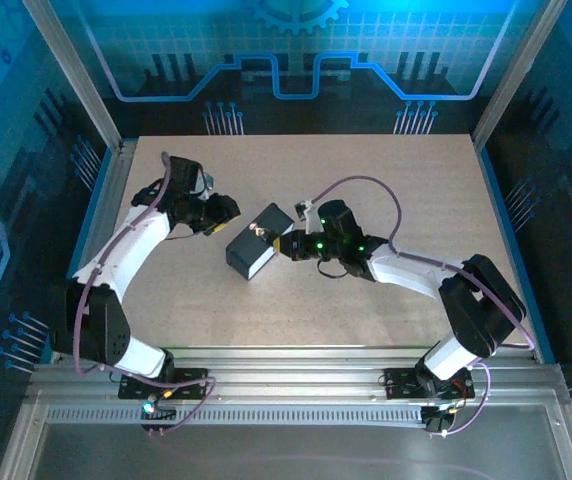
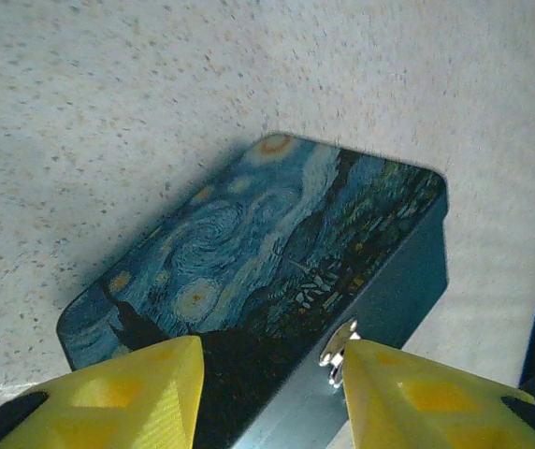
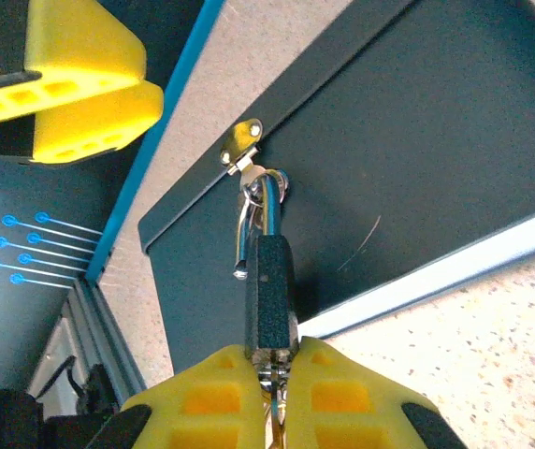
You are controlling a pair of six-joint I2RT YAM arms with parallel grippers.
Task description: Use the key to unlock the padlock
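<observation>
The padlock (image 3: 272, 290), small with a dark body, hangs by its shiny shackle (image 3: 269, 198) from the hasp (image 3: 241, 143) on the dark front wall of the swirl-painted box (image 1: 251, 252). A thin metal leg ends free just left of the body. My right gripper (image 3: 272, 360) is right under the padlock, shut on the key (image 3: 272, 374), a thin sliver running up into the lock's underside. My left gripper (image 2: 272, 383) stands part open just left of the box, facing the painted lid (image 2: 249, 243).
The box lies mid-table on the speckled tabletop (image 1: 366, 170), with both arms meeting at it. Metal frame rails (image 1: 106, 200) and blue panels border the table. The left gripper's yellow fingers (image 3: 80, 84) show beyond the box's far end in the right wrist view.
</observation>
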